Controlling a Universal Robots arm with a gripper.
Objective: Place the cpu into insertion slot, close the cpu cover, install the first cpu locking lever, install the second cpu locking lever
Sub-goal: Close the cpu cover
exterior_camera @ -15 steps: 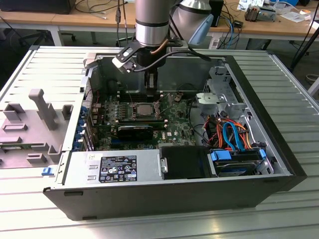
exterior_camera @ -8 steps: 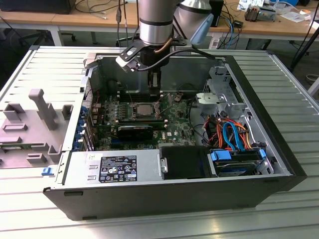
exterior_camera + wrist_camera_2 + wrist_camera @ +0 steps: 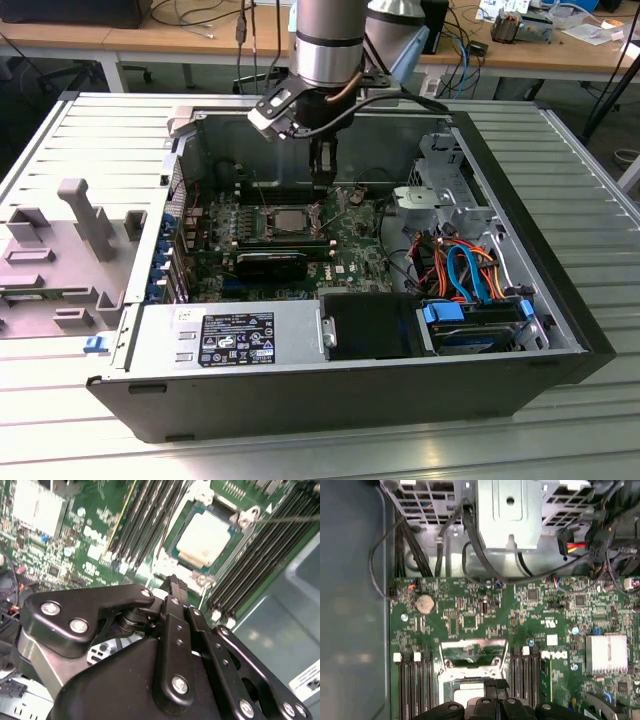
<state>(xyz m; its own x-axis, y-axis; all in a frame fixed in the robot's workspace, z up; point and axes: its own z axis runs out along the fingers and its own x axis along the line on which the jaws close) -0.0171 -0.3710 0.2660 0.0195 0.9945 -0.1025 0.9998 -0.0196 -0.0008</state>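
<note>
The cpu (image 3: pixel 205 537) lies flat in the insertion slot (image 3: pixel 243 520) on the green board, its silver-grey top showing; in the exterior view the cpu (image 3: pixel 290 222) sits mid-board. The cpu cover (image 3: pixel 472 651) looks raised at the slot's edge, with board visible through its window; in the exterior view the cover (image 3: pixel 347 197) stands at the slot's right. My gripper (image 3: pixel 322 168) hangs a little above the board just behind the slot, shut and holding nothing. In both wrist views the gripper (image 3: pixel 173 586) (image 3: pixel 495 686) is over the slot's edge near the cover. A thin metal rod (image 3: pixel 292 517) sticks out beside the slot.
Black memory slots (image 3: pixel 150 510) flank the socket. A power supply (image 3: pixel 230 335), a drive bay with blue and orange cables (image 3: pixel 460 265) and a metal cage (image 3: pixel 509 510) crowd the case. A finned heatsink (image 3: pixel 606 652) sits on the board. Grey fixtures (image 3: pixel 85 215) stand on the table.
</note>
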